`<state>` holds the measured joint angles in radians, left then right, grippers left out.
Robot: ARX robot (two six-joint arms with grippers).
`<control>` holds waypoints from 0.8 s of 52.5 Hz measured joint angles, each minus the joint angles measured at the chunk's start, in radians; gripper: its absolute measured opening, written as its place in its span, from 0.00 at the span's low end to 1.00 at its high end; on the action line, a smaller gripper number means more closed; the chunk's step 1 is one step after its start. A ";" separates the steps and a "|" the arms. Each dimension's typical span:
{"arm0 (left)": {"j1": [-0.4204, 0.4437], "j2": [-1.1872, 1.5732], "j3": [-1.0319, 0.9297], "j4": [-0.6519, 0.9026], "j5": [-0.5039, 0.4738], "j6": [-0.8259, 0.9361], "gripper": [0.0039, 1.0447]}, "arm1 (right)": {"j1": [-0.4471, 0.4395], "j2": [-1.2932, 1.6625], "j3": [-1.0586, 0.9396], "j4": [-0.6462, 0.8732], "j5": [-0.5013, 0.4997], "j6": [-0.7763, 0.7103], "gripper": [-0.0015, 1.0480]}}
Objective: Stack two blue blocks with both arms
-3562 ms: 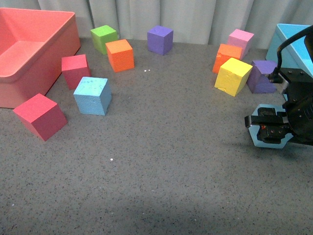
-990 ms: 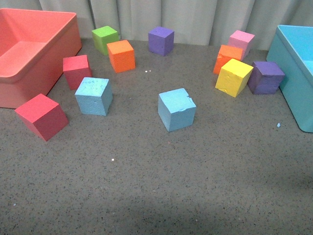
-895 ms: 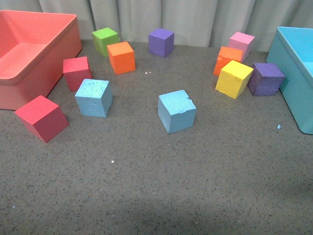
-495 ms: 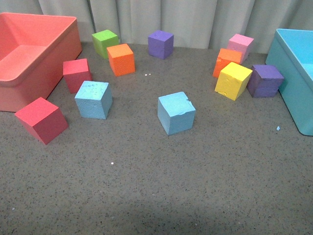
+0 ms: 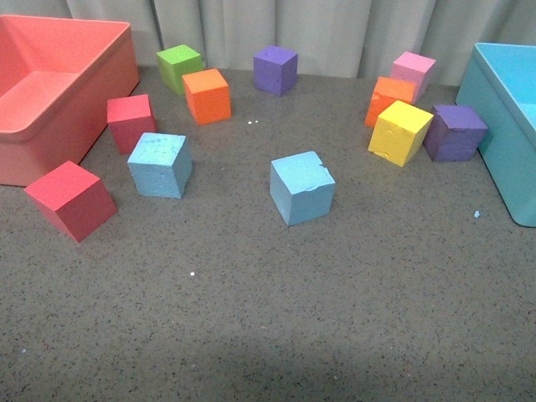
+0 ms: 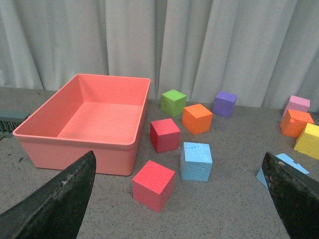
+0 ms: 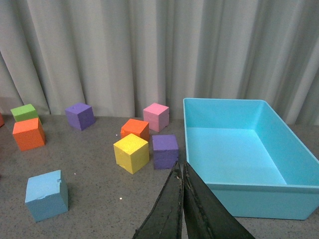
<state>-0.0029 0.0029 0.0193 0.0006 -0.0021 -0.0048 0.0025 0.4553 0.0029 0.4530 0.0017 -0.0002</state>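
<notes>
Two sky-blue blocks sit apart on the grey table in the front view: one (image 5: 159,164) at the left, one (image 5: 302,188) near the middle with a chipped top. Neither arm shows in the front view. In the left wrist view my left gripper (image 6: 182,199) is open and empty, pulled back high; the left blue block (image 6: 196,161) lies between its fingers' lines of sight, and the other blue block (image 6: 279,167) peeks out by the right finger. In the right wrist view my right gripper (image 7: 181,172) is shut and empty, far from the chipped blue block (image 7: 47,195).
A salmon bin (image 5: 50,92) stands at the left, a turquoise bin (image 5: 502,109) at the right. Red cubes (image 5: 70,199) (image 5: 131,121), green (image 5: 178,65), orange (image 5: 207,95) (image 5: 389,98), purple (image 5: 275,69) (image 5: 455,131), pink (image 5: 413,70) and yellow (image 5: 404,131) cubes ring the back. A curtain hangs behind.
The right arm, which held the chipped blue block at the right edge, has left it near the table's middle and withdrawn out of the front view. Little has changed in the last second.
</notes>
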 joint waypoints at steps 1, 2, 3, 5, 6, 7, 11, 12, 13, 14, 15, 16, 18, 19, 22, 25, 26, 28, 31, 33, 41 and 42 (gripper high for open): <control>0.000 0.000 0.000 0.000 0.000 0.000 0.94 | 0.000 -0.011 0.000 -0.010 0.000 0.000 0.01; 0.000 0.000 0.000 0.000 0.000 0.000 0.94 | 0.000 -0.021 0.000 -0.020 0.000 0.000 0.01; 0.000 0.000 0.000 0.000 0.000 0.000 0.94 | 0.000 -0.026 0.000 -0.025 0.000 0.000 0.01; 0.000 0.000 0.000 0.000 0.000 0.000 0.94 | 0.000 -0.046 0.000 -0.044 0.000 0.000 0.01; 0.000 0.000 0.000 0.000 0.000 0.000 0.94 | 0.000 -0.051 0.000 -0.048 0.000 0.000 0.01; 0.000 0.000 0.000 0.000 0.000 0.000 0.94 | 0.000 -0.060 0.000 -0.058 0.000 0.000 0.01; 0.000 0.000 0.000 0.000 0.000 0.000 0.94 | 0.000 -0.092 0.000 -0.089 0.000 0.000 0.01; 0.000 0.000 0.000 0.000 0.000 0.000 0.94 | 0.000 -0.101 0.000 -0.097 0.000 0.000 0.01; 0.000 0.000 0.000 0.000 0.000 0.000 0.94 | 0.000 -0.105 0.000 -0.101 0.000 0.000 0.01; 0.000 0.000 0.000 0.000 0.000 0.000 0.94 | 0.000 -0.113 0.000 -0.109 0.000 0.000 0.01; 0.000 0.000 0.000 0.000 0.000 0.000 0.94 | 0.000 -0.122 0.000 -0.117 0.000 0.000 0.01; 0.000 0.000 0.000 0.000 0.000 0.000 0.94 | 0.000 -0.130 0.000 -0.125 0.000 0.000 0.01; 0.000 0.000 0.000 0.000 0.000 0.000 0.94 | 0.000 -0.149 0.000 -0.144 0.000 0.000 0.01; 0.000 0.000 0.000 0.000 0.000 0.000 0.94 | 0.000 -0.157 0.000 -0.151 0.000 0.000 0.01; 0.000 0.000 0.000 0.000 0.000 0.000 0.94 | 0.000 -0.175 0.000 -0.169 0.000 0.000 0.01; 0.000 0.000 0.000 0.000 0.000 0.000 0.94 | 0.000 -0.195 0.000 -0.188 0.000 0.000 0.01; 0.000 0.000 0.000 0.000 0.000 0.000 0.94 | 0.000 -0.204 0.000 -0.198 0.000 0.000 0.01; 0.000 0.000 0.000 0.000 0.000 0.000 0.94 | 0.000 -0.219 0.000 -0.213 0.000 0.000 0.01; 0.000 0.000 0.000 0.000 0.000 0.000 0.94 | 0.000 -0.241 0.000 -0.235 0.000 0.000 0.01; 0.000 0.000 0.000 0.000 0.000 0.000 0.94 | 0.000 -0.254 0.000 -0.248 0.000 0.000 0.01; 0.000 0.000 0.000 0.000 0.000 0.000 0.94 | 0.000 -0.319 0.001 -0.320 0.000 0.000 0.01; 0.000 0.000 0.000 0.000 0.000 0.000 0.94 | 0.000 -0.344 0.001 -0.361 0.000 0.000 0.01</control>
<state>-0.0029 0.0029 0.0193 0.0006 -0.0021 -0.0048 0.0025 0.1108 0.0040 0.0917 0.0013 -0.0002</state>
